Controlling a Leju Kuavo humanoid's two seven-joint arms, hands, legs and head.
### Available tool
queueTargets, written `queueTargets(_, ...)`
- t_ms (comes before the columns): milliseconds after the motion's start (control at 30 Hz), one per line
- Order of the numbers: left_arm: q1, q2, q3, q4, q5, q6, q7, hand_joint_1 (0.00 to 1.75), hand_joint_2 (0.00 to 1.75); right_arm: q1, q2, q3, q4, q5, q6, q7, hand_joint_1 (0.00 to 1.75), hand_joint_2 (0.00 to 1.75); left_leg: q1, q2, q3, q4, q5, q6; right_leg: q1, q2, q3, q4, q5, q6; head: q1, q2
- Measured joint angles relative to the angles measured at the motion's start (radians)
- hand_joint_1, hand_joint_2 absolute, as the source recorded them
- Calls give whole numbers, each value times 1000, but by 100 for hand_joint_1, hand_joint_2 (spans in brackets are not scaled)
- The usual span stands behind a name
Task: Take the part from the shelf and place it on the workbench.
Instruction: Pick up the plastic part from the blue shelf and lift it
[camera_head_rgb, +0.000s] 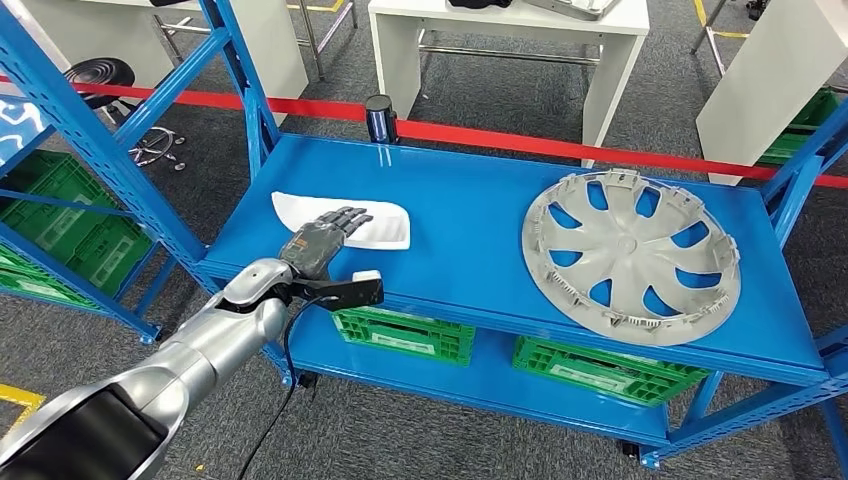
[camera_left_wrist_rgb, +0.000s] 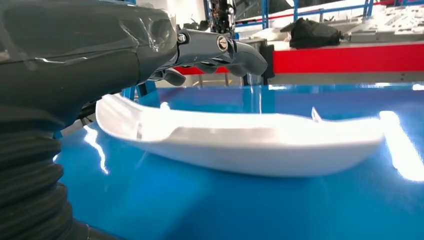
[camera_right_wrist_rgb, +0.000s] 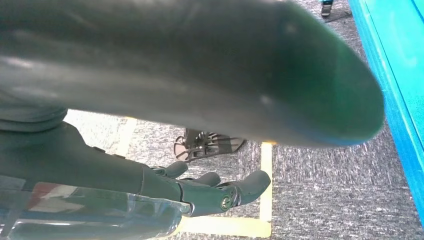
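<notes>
A long white plastic part (camera_head_rgb: 385, 226) lies flat on the left side of the blue shelf top (camera_head_rgb: 470, 215). My left hand (camera_head_rgb: 322, 242) reaches over its near left end with the fingers stretched out. In the left wrist view the fingers (camera_left_wrist_rgb: 220, 50) hover just above the white part (camera_left_wrist_rgb: 250, 145) and grip nothing. My right hand (camera_right_wrist_rgb: 210, 190) hangs over the grey carpet beside the shelf edge, loosely spread and empty.
A large grey wheel cover (camera_head_rgb: 630, 255) takes up the right half of the shelf top. Green crates (camera_head_rgb: 405, 335) sit on the lower shelf. A red barrier strip (camera_head_rgb: 560, 145) runs behind the shelf, with white workbenches (camera_head_rgb: 500, 40) beyond it. Blue uprights (camera_head_rgb: 110, 160) stand at left.
</notes>
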Motion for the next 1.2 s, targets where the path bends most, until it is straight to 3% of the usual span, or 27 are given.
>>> queueTargets(33,2,0,0,2,0,0,0,0,175,0,0,0,0,0,0,0,0,0,1,0,-13,26,-1,0,1,0,0,0,0,0,0,0)
queueTargets(67,2,0,0,4,0,0,0,0,175,0,0,0,0,0,0,0,0,0,2,0,-4,7,17,2,2,1,1,0,0,0,0,0)
queueTargets(167,-3,1,5,8,0,1,0,0,175,0,2,0,-3,1,2,0,0,0,-4,0,98,-197,106,22,7,4,2,0,0,1,0,0)
queueTargets(233,-6,3,11,10,1,3,0,0,175,-1,3,1,-5,4,5,2,0,0,-11,1,133,-267,119,32,8,3,0,-1,2,5,1,0)
queueTargets(367,-8,6,20,14,5,10,5,0,175,-4,2,3,-8,11,11,10,0,0,-10,4,148,-295,133,47,8,0,-13,15,-6,20,2,0)
queueTargets(400,-10,5,22,15,6,11,6,0,175,-4,1,3,-8,12,11,12,0,0,-8,4,153,-303,139,52,9,-1,-31,53,-25,17,3,0)
queueTargets(467,-10,4,24,18,6,11,8,0,175,-5,-2,3,-10,12,12,14,0,0,-10,4,152,-307,143,57,8,-2,-90,181,-79,11,4,0)
queueTargets(533,-6,3,25,23,6,8,10,0,175,-5,-4,3,-10,12,12,15,0,0,-12,3,151,-306,143,58,7,-2,-138,278,-107,16,5,0)
queueTargets(567,-4,3,25,25,5,6,11,0,175,-4,-5,3,-11,12,12,15,0,0,-12,3,151,-306,143,57,6,-2,-137,272,-100,24,5,0)
queueTargets(600,-3,3,25,28,3,5,14,0,175,-4,-6,3,-11,12,11,16,0,0,-12,2,151,-304,142,56,5,-3,-115,225,-78,34,5,0)
queueTargets(667,-3,3,25,31,-5,4,21,0,175,-4,-9,3,-13,11,10,16,0,0,-13,1,148,-295,137,48,2,-6,-42,80,-24,47,6,0)
queueTargets(733,-4,4,25,35,-14,5,29,0,175,-4,-10,3,-14,8,8,15,0,0,-18,0,140,-283,130,39,2,-6,-5,3,0,38,5,0)
queueTargets(800,-4,5,26,39,-22,6,36,0,175,-1,-10,3,-14,5,6,14,0,0,-19,0,136,-278,127,33,4,-4,-5,0,1,21,5,0)
queueTargets(867,-5,8,28,43,-25,8,41,0,175,2,-10,3,-14,1,5,14,0,0,-14,-1,126,-261,114,25,2,-3,-4,-1,2,12,4,0)
queueTargets(933,-6,10,30,45,-26,9,43,0,175,3,-10,3,-14,0,4,12,0,0,-8,-1,86,-177,66,11,-1,-2,-3,-3,3,5,2,0)
queueTargets(1000,-4,11,31,49,-26,9,44,0,175,4,-11,3,-14,0,2,11,0,0,-1,0,21,-43,9,2,-1,-2,-3,-2,2,3,1,0)
queueTargets(1033,-2,11,32,51,-26,9,45,0,175,5,-11,3,-14,0,2,11,0,0,1,0,-2,3,-3,1,0,-2,-3,-2,2,2,1,0)
queueTargets(1067,-1,12,32,53,-25,9,46,0,175,5,-11,3,-14,0,1,11,0,0,3,0,-9,12,4,1,0,-1,-3,-2,2,2,1,0)
queueTargets(1100,-1,12,33,54,-25,8,47,0,175,6,-11,3,-14,0,1,11,0,0,3,0,5,-20,29,3,0,0,-2,-2,1,2,1,0)
queueTargets(1200,-5,15,38,56,-23,8,47,0,175,5,-9,4,-15,0,1,10,0,0,-2,-1,104,-218,115,17,3,2,0,-2,2,4,1,0)
